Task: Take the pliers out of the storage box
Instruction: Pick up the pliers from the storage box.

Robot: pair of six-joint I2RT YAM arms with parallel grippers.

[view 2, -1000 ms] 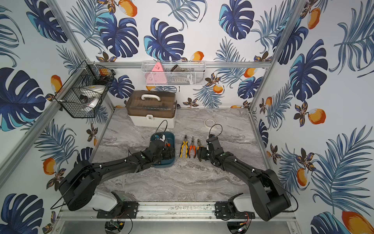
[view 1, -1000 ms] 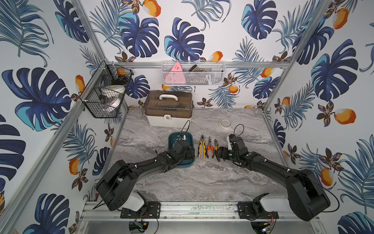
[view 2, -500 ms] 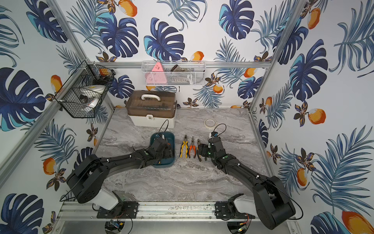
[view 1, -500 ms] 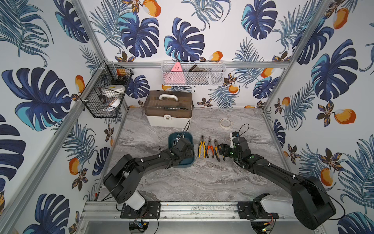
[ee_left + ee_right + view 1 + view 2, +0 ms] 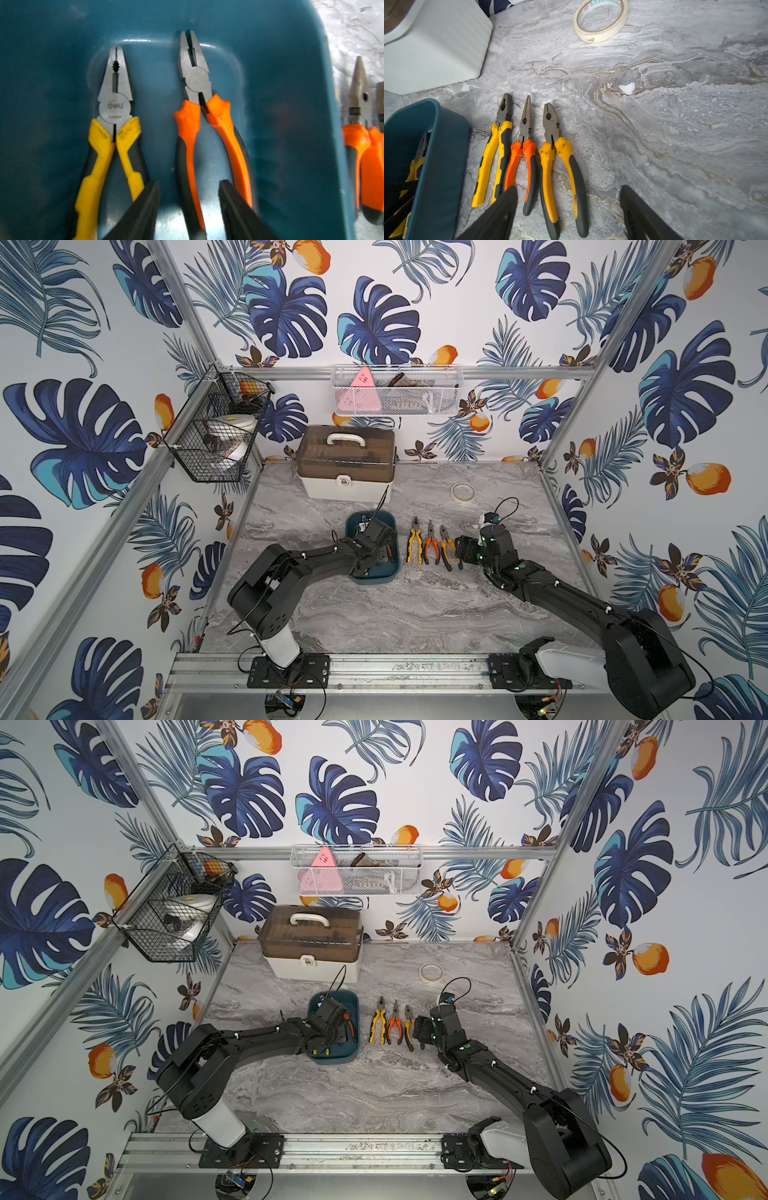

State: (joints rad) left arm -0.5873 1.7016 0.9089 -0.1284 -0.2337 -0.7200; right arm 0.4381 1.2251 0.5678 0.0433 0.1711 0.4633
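Inside the shallow dark teal plastic tray [image 5: 291, 104], the yellow-black pliers [image 5: 114, 108] and the orange-black pliers [image 5: 195, 81], both with grey metal jaws, lie side by side. The left tool [image 5: 189, 182] stands apart around the orange handles. I cannot tell if it touches them. Three other pliers [image 5: 527, 133] lie in a row on the grey marble counter [image 5: 675, 135], just beside the tray. The right tool [image 5: 566, 187] hangs over them, apart and empty.
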